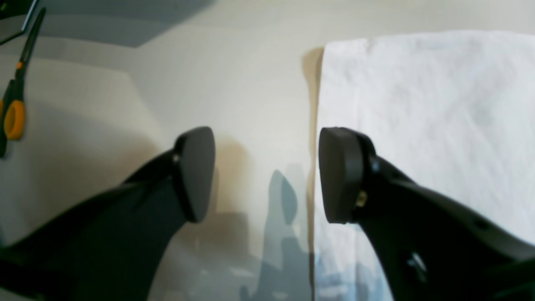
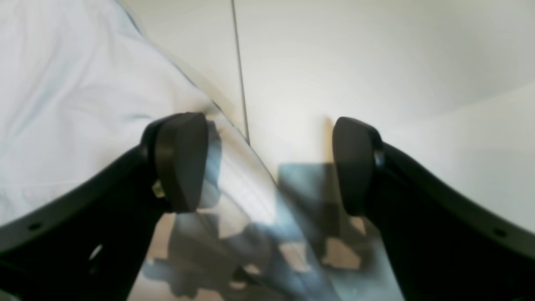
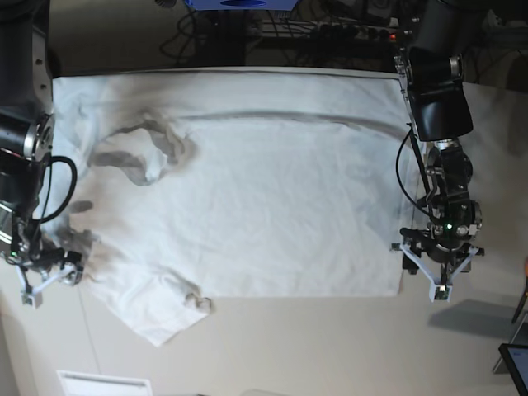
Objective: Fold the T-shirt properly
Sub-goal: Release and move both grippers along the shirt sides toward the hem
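No readable text, labels or numbers anywhere.

Off-white tabletop (image 3: 313,346): smooth, matte, bare along near edge in base view. Thin dark seam line (image 2: 240,71) running straight across surface in right wrist view.

Scissors (image 1: 14,90) at far left of left wrist view: dark blades pointing up and away, orange-yellow handle loop nearest the camera, lying flat on the tabletop; partly cut off by frame edge.

Beyond far edge of table, base view: tangle of dark cables (image 3: 330,33); blue object (image 3: 239,4) at top centre, cropped, type unclear.

Pale rectangular label or vent (image 3: 103,384) at bottom left; detail too small to read.

Dark flat item (image 3: 516,363) at bottom right corner, cropped.
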